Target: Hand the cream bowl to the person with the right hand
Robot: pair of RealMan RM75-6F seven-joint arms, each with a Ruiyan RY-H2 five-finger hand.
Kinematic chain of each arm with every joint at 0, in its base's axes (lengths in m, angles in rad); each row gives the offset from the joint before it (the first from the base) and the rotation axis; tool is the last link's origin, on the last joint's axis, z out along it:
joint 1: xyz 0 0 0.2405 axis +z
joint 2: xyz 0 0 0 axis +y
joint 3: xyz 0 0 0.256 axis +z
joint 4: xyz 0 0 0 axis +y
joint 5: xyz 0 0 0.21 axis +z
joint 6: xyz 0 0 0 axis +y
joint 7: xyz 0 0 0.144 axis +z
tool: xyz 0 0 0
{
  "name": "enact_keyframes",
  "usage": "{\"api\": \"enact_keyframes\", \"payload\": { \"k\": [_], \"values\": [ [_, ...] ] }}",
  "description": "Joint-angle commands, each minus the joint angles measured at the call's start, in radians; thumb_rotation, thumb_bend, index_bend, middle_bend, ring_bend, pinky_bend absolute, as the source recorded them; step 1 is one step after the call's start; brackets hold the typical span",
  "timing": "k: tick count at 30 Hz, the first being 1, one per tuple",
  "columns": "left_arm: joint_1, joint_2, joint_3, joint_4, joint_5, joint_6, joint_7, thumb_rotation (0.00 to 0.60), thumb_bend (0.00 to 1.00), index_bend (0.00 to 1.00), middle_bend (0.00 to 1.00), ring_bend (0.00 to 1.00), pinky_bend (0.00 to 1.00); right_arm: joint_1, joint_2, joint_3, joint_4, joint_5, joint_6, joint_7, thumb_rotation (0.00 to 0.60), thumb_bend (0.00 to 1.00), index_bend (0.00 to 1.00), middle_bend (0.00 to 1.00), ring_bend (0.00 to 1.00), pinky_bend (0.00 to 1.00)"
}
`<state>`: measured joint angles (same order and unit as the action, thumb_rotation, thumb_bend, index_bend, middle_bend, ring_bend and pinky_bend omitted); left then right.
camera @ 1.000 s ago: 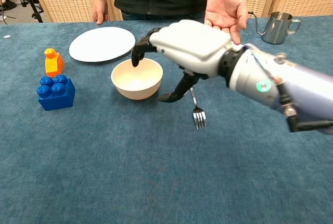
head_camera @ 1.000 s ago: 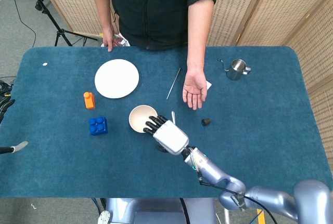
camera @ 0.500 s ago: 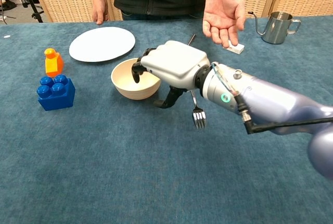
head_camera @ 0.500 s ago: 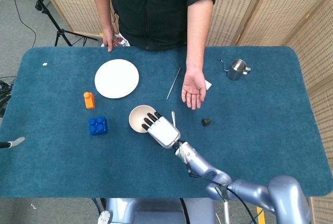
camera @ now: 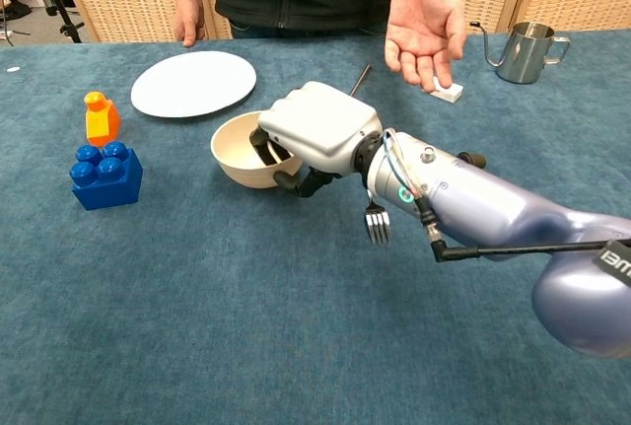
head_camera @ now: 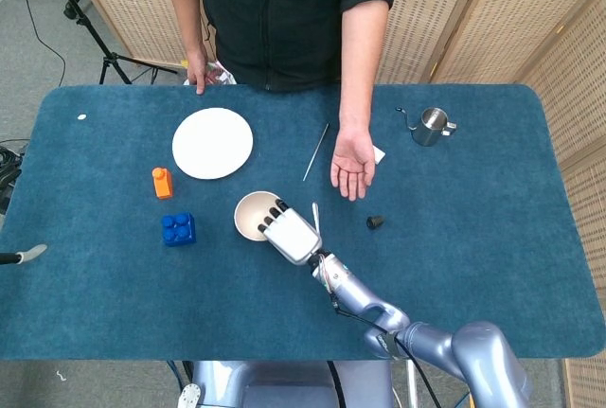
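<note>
While your right hand (camera: 317, 129) sits on the near rim of the cream bowl (camera: 240, 149), the handover itself is not yet made. The dark fingers (camera: 266, 147) curl over the rim into the bowl and the thumb tucks under its outer wall, so you hold it in a pinch. In the chest view the smooth, round, matte bowl looks upright, though whether it has left the blue felt-like surface (camera: 197, 326) I cannot tell. It lies near the middle of that surface, between the flat white plate (head_camera: 213, 143) and the metal fork (camera: 374, 216), which lies just beside your wrist.

What is left, as I judge it — lift the bowl and carry it across to the person's open palm (camera: 424, 19), held face-up over the far edge, well apart from the bowl. The smooth rim offers little friction, so the bowl may slip or tip in this pinch.

Your left hand is visible only at the left edge of the head view.
</note>
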<state>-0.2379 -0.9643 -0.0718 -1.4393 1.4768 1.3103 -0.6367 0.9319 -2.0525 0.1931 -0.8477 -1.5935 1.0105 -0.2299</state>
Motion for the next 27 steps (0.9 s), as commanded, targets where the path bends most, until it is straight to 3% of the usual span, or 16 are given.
{"api": "enact_keyframes", "payload": {
  "k": [1,10,17,22,27],
  "values": [
    [0.000,-0.001,0.000,-0.004,0.001,0.000,0.008,0.600,0.00,0.00,0.00,0.00,0.00,-0.004,0.010,-0.023,-0.003,-0.026,0.040,0.032,0.600,0.59,0.61,0.60,0.42,0.29],
    [0.004,-0.003,0.006,-0.025,0.016,0.014,0.045,0.600,0.00,0.00,0.00,0.00,0.00,-0.046,0.167,-0.055,-0.191,-0.104,0.205,0.051,0.600,0.61,0.62,0.60,0.43,0.30],
    [0.011,0.000,0.013,-0.039,0.033,0.031,0.057,0.600,0.00,0.00,0.00,0.00,0.00,-0.106,0.398,-0.023,-0.413,-0.145,0.356,0.022,0.600,0.62,0.62,0.60,0.43,0.30],
    [0.015,0.001,0.017,-0.050,0.044,0.043,0.069,0.600,0.00,0.00,0.00,0.00,0.00,-0.134,0.471,-0.003,-0.422,-0.105,0.359,0.009,0.600,0.62,0.62,0.60,0.43,0.30],
    [0.015,0.001,0.018,-0.059,0.048,0.048,0.081,0.600,0.00,0.00,0.00,0.00,0.00,-0.156,0.487,0.001,-0.372,-0.064,0.352,0.030,0.600,0.62,0.62,0.60,0.42,0.30]
  ]
}}
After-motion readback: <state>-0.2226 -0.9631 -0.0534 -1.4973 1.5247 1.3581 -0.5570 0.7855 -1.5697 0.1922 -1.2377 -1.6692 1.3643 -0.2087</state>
